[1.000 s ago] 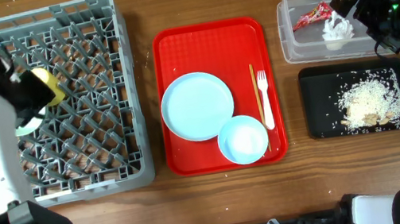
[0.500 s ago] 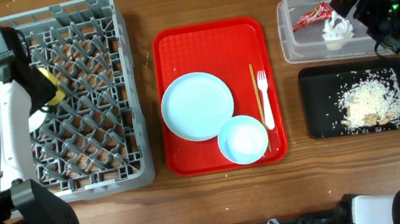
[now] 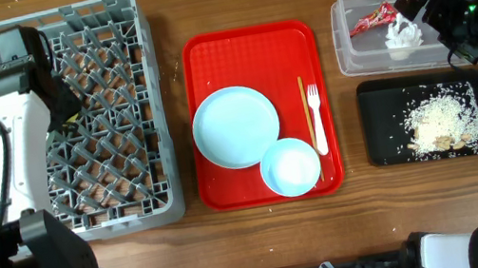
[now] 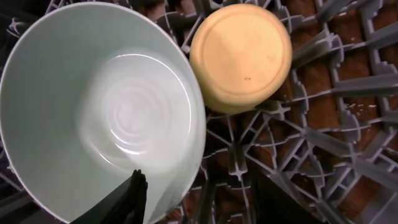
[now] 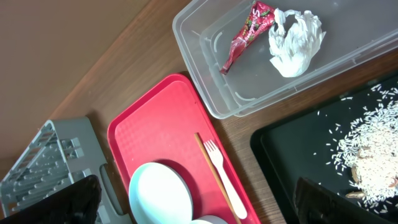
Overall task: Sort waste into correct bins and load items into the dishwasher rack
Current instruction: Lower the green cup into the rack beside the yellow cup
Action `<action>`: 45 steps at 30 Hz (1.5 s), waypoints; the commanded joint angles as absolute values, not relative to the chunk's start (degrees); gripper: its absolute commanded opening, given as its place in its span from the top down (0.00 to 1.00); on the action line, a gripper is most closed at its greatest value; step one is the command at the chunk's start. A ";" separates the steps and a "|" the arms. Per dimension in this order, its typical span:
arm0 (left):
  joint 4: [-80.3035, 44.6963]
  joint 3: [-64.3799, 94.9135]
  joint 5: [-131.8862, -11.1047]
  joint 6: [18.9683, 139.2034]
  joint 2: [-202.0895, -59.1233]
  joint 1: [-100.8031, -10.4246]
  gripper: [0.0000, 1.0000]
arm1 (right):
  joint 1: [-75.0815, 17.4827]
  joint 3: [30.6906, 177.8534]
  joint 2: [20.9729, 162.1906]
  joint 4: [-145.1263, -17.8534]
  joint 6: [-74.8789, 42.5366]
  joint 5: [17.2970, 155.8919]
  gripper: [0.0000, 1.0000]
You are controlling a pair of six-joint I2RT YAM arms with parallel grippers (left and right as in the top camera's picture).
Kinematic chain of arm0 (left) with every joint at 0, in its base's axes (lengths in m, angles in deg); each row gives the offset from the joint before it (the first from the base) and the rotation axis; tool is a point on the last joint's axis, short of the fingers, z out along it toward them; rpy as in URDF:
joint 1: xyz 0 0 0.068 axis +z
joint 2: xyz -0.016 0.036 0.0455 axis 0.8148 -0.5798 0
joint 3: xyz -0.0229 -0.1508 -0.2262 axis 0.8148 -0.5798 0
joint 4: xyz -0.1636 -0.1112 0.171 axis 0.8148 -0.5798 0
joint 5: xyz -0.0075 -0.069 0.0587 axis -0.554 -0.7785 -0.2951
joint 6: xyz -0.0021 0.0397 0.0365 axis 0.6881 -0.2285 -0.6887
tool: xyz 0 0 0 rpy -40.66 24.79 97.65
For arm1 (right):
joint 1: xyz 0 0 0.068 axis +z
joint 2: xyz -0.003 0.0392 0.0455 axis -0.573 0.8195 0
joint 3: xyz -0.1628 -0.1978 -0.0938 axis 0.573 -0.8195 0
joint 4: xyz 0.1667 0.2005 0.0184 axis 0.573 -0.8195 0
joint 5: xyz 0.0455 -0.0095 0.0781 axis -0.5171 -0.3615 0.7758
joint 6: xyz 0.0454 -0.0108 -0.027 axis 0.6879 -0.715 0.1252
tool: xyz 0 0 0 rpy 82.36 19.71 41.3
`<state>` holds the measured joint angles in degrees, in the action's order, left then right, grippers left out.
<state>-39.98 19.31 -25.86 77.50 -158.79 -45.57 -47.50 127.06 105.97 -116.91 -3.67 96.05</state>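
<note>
hovering over the clear tub [image 3: 342,41], right pincer [image 3: 419,4] spread wide; left pincer [image 4: 127,202] at rim of green bowl [image 4: 93,112], grip unclear.

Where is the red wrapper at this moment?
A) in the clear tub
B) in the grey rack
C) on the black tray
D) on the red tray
A: the wrapper lies inside the clear tub, right beside the napkin.
</note>
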 commanded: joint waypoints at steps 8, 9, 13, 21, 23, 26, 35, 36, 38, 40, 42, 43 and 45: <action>-41.68 18.85 -22.45 74.75 -163.34 -45.66 0.55 | -47.37 127.01 106.21 -116.89 -4.39 95.28 0.00; -41.73 18.85 -21.25 74.75 -163.69 -45.66 0.58 | -47.37 127.01 106.21 -116.89 -4.41 95.28 0.00; -40.06 18.85 -19.15 73.83 -163.88 -45.66 0.62 | -47.37 127.01 106.21 -116.89 -4.41 95.28 0.00; -36.31 18.83 -19.13 64.19 -165.24 -45.68 0.60 | -47.37 127.01 106.21 -116.89 -4.41 95.28 0.00; -36.41 18.83 -19.15 64.21 -165.79 -45.68 0.61 | -47.37 127.01 106.21 -116.89 -4.39 95.28 0.00; -36.98 18.83 -19.13 64.19 -167.21 -45.68 0.63 | -47.37 127.01 106.21 -116.89 -4.39 95.28 0.00; -37.62 18.52 -19.13 64.21 -167.84 -45.66 0.75 | -47.37 127.01 106.21 -116.89 -4.41 95.28 0.00; -37.60 18.50 -19.10 64.21 -167.84 -45.66 0.76 | -47.37 127.01 106.21 -116.89 -4.39 95.28 0.00; -37.09 17.93 -18.75 64.21 -167.84 -45.66 0.78 | -47.37 127.01 106.21 -116.89 -4.41 95.28 0.00; -36.44 17.02 -17.49 64.21 -167.86 -45.66 0.91 | -47.37 127.01 106.21 -116.89 -4.43 95.28 0.00; -35.89 16.77 -17.38 64.23 -167.84 -45.68 0.96 | -47.37 127.01 106.21 -116.89 -4.43 95.28 0.00; -35.65 16.77 -17.40 64.28 -167.84 -45.68 0.96 | -47.37 127.01 106.21 -116.91 -4.39 95.28 0.00; -35.63 16.77 -17.44 64.85 -167.82 -45.72 0.96 | -47.37 127.01 106.21 -116.89 -4.41 95.28 0.00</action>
<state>-35.80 18.79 -17.44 64.12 -167.12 -46.03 -47.50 127.06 105.97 -116.91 -3.67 96.05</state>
